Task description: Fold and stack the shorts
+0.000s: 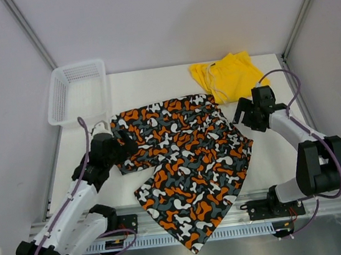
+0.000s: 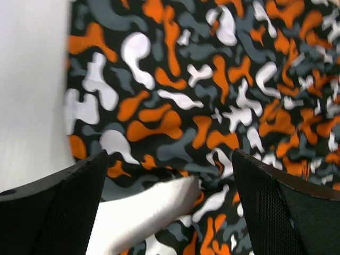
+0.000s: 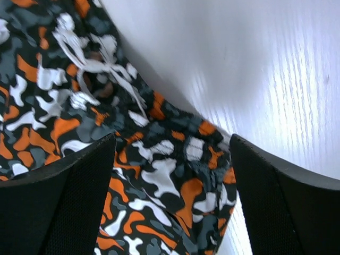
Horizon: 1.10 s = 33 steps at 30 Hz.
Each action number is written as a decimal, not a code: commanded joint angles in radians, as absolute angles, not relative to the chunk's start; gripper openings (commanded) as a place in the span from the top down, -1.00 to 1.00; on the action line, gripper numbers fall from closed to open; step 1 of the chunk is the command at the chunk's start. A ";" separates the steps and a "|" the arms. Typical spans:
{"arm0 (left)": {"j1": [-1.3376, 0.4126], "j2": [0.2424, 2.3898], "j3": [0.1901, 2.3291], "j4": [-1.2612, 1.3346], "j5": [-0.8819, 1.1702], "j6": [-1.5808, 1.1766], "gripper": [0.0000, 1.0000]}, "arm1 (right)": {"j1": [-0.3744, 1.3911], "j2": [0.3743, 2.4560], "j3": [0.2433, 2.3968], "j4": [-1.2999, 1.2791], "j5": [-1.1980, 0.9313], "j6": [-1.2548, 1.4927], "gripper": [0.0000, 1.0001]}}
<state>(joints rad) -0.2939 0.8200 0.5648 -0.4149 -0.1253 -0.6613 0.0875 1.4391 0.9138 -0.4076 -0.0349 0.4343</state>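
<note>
Patterned shorts (image 1: 188,163) flat, unfolded; left claw (image 1: 125,149) at 9 o'clock, right claw (image 1: 243,118) at 3, both apart; next grip edges, fold.

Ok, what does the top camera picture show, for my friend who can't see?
Orange patterned shorts lie spread on a white table, with the left fingers and right fingers open at either side. Yellow shorts sit folded far right, a white basket far left.
</note>
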 commanded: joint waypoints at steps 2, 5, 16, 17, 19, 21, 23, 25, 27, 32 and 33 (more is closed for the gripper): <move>-0.474 0.841 0.621 -0.408 -0.118 -0.592 -0.98 | 0.071 1.361 0.856 -0.500 -0.052 0.474 -0.74; -0.645 0.867 0.684 -0.483 -0.204 -0.604 -0.98 | 0.040 1.342 0.813 -0.522 -0.054 0.515 -0.59; -1.164 0.876 0.798 -0.660 -0.407 -0.657 -0.98 | -0.032 1.264 0.637 -0.392 -0.140 0.635 -0.22; -1.187 0.870 0.796 -0.667 -0.407 -0.657 -0.98 | -0.037 1.256 0.618 -0.367 -0.149 0.641 -0.21; -1.253 0.868 0.787 -0.679 -0.416 -0.669 -0.97 | -0.052 1.243 0.580 -0.319 -0.146 0.658 -0.18; -1.308 0.877 0.785 -0.698 -0.443 -0.681 -0.96 | -0.058 1.243 0.562 -0.298 -0.130 0.660 -0.14; -1.411 0.888 0.790 -0.724 -0.474 -0.702 -0.96 | -0.060 1.253 0.555 -0.270 -0.123 0.654 -0.11; -1.524 0.913 0.811 -0.745 -0.533 -0.733 -0.95 | -0.061 1.269 0.554 -0.246 -0.123 0.644 -0.07; -1.597 0.939 0.836 -0.775 -0.560 -0.747 -0.95 | -0.061 1.287 0.552 -0.244 -0.115 0.624 -0.05; -1.813 1.129 0.960 -0.908 -0.650 -0.794 -0.96 | -0.067 1.279 0.537 -0.201 -0.118 0.594 0.10; -1.857 1.165 0.977 -0.937 -0.661 -0.822 -0.97 | -0.067 1.278 0.538 -0.195 -0.112 0.588 0.15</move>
<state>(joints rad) -1.7611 1.0801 0.8921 -0.8291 -0.5602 -0.7475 -0.0608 1.2819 0.5480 -0.2512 -0.1291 0.6189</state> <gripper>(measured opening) 0.980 0.447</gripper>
